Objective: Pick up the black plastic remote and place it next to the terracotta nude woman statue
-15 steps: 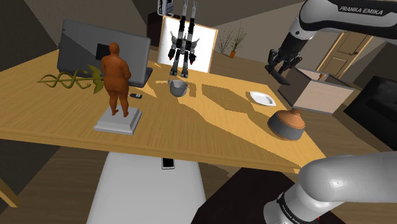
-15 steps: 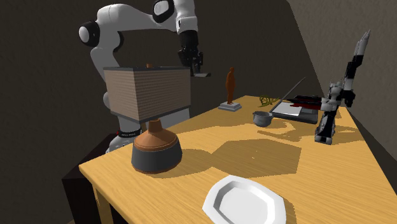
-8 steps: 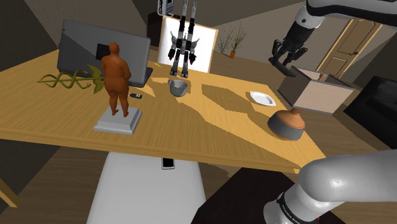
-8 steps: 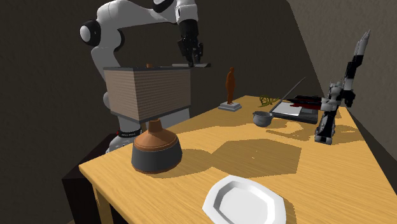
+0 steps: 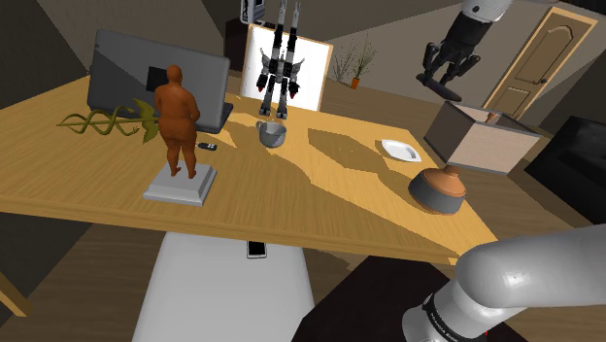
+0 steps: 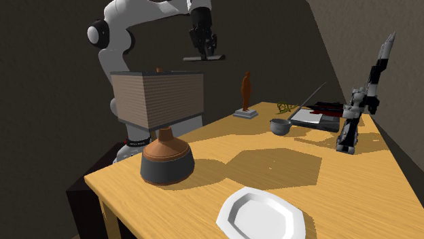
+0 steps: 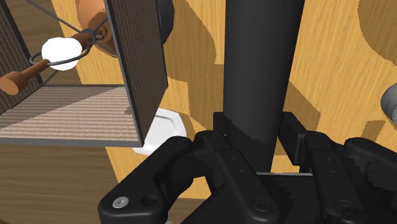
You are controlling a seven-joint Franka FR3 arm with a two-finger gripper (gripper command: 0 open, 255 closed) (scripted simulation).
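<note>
The desk (image 5: 291,194) carries one terracotta statue (image 5: 176,117), one grey laptop (image 5: 146,78), one toy robot figure (image 5: 280,63), one small grey pot (image 5: 271,133), one white plate (image 5: 399,150) and one table lamp. In the shoulder view, one green-gold ornament (image 5: 102,122) lies at the statue's 9 o'clock and one tiny black item (image 5: 207,147) at its 3 o'clock. There is one black remote (image 7: 261,70).

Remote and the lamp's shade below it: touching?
Apart. Second exterior view: the remote, clasped in the gripper, hangs above the lamp's shade, with dark wall showing between them.
</note>
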